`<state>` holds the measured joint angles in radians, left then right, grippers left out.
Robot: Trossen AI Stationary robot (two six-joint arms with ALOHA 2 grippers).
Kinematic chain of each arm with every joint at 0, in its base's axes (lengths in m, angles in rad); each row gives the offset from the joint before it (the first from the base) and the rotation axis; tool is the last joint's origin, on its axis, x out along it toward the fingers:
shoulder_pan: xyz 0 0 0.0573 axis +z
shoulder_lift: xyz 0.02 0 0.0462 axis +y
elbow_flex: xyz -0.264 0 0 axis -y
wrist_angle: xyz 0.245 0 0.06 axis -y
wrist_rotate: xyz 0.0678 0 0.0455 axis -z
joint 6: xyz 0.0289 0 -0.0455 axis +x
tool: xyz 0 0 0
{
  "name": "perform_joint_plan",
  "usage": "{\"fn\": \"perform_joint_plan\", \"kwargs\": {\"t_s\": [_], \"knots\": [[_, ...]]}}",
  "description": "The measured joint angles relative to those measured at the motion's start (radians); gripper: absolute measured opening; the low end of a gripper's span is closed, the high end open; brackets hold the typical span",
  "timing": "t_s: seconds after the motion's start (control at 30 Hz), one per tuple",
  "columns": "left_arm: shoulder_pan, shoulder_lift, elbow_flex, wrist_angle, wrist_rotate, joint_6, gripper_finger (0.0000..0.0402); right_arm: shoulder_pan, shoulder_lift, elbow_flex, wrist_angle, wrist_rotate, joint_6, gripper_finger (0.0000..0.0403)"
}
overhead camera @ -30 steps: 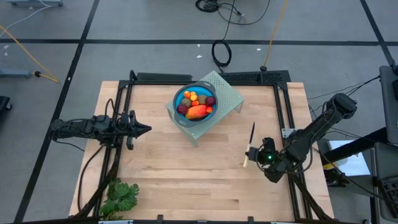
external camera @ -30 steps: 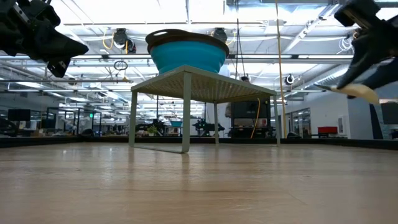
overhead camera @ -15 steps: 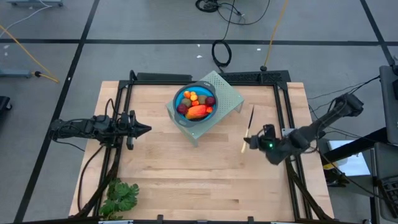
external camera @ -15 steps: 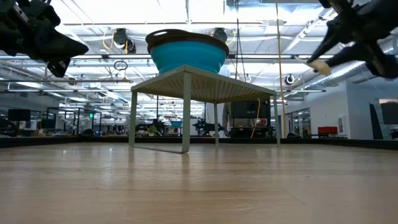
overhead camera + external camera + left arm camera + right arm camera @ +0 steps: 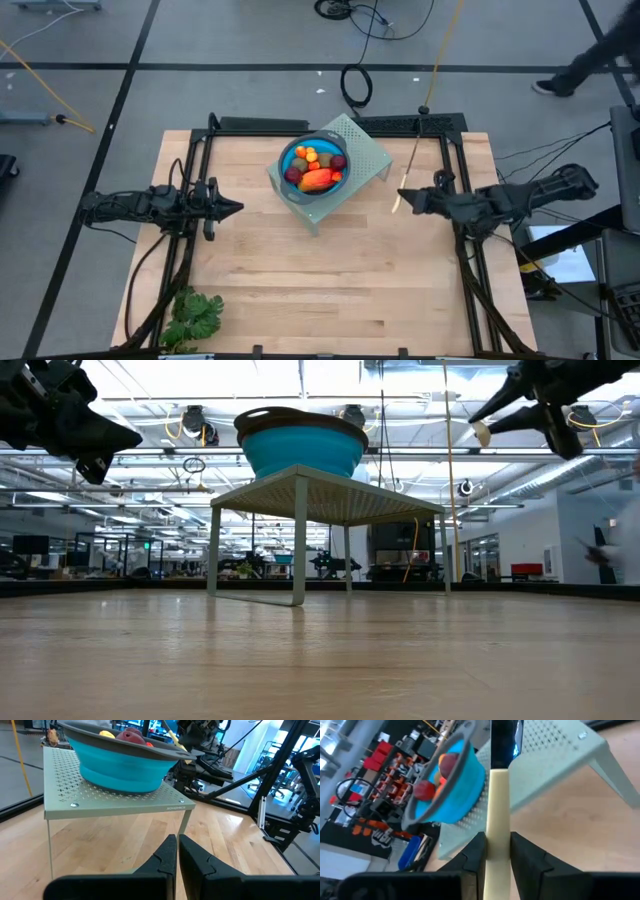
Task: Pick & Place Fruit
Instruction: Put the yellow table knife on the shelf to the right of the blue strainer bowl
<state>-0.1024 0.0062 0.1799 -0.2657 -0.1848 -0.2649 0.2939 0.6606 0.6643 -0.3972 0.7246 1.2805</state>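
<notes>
The right gripper [image 5: 492, 852] has its fingers clamped on the knife's yellow handle [image 5: 496, 805] — the fruit [image 5: 315, 170] in the blue bowl [image 5: 290, 152] lies ahead. The left gripper [image 5: 177, 852] waits, fingers closed.

Bare table [image 5: 300, 280] lies open in front; the perforated stand [image 5: 362, 152] blocks the back centre.

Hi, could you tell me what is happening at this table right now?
The right gripper is shut on the yellow-handled knife and holds it in the air beside the pale green perforated stand. The fruit sits piled in the blue bowl on top of that stand. The left gripper waits on the other side of the stand, fingers shut and empty. A green leafy bunch lies at the table's near left corner.
</notes>
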Motion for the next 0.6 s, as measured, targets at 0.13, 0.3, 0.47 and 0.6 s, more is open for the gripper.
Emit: {"fn": "perform_joint_plan", "kwargs": {"t_s": [0.13, 0.3, 0.47, 0.6], "knots": [[0.000, 0.000, 0.000, 0.000, 0.000, -0.001, 0.0017, -0.065, -0.025, 0.000, 0.045, -0.052, -0.093, 0.0063], [0.000, 0.000, 0.000, 0.000, 0.000, -0.003, 0.0017, -0.138, -0.034, 0.000, 0.098, -0.105, -0.175, 0.0065], [0.000, 0.000, 0.000, 0.000, 0.000, -0.004, 0.0017, -0.205, -0.034, 0.000, 0.133, -0.166, -0.229, 0.0062], [0.000, 0.000, 0.000, 0.000, 0.000, -0.005, 0.0017, -0.252, -0.034, 0.000, 0.146, -0.222, -0.246, 0.0065]]}}
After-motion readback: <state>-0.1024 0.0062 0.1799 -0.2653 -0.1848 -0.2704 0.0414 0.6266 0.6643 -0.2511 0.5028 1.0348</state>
